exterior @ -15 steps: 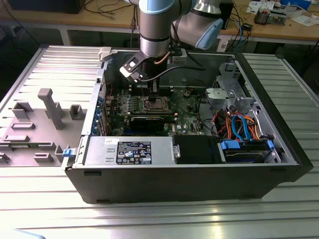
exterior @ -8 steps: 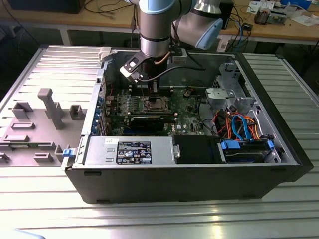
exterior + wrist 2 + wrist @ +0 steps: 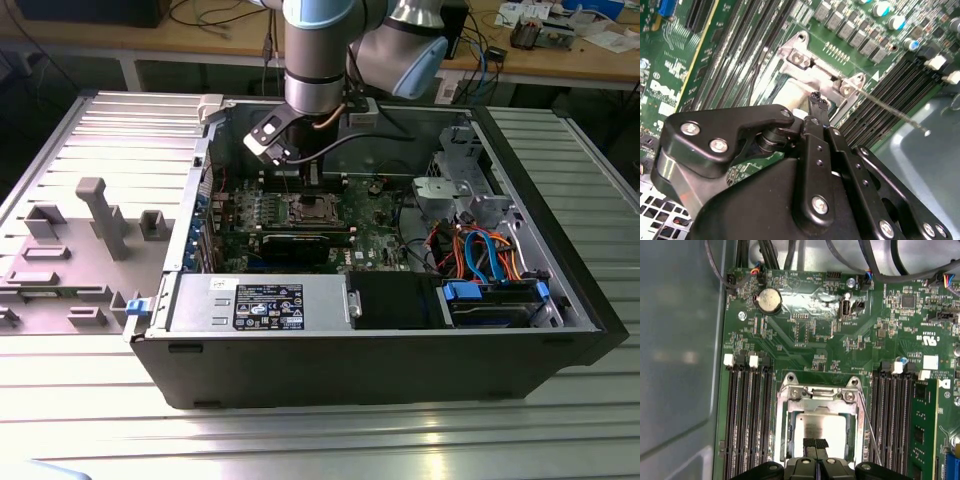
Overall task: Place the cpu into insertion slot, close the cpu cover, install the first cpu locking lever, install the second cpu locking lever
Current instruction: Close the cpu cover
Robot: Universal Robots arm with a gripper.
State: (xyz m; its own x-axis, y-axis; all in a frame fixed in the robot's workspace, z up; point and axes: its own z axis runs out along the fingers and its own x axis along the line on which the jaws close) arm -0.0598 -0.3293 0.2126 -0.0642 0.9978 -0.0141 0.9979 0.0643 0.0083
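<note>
Tool (image 3: 815, 443): fingers pressed together, empty; tips over the seated cpu (image 3: 820, 425), near centre of the exterior view.

The ribbed metal surface (image 3: 300, 440) carries an open black computer case (image 3: 380, 365); a grey fixture with upright blocks (image 3: 60, 283) lies at the exterior view's left

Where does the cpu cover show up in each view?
Exterior view: cpu cover, middle of the green board inside the open case, under the arm.
First wrist view: cpu cover, silvery frame just beyond the gripper.
Second wrist view: cpu cover, partly behind the gripper.
Shared landmark: dark memory slots flanking it on both sides.
</note>
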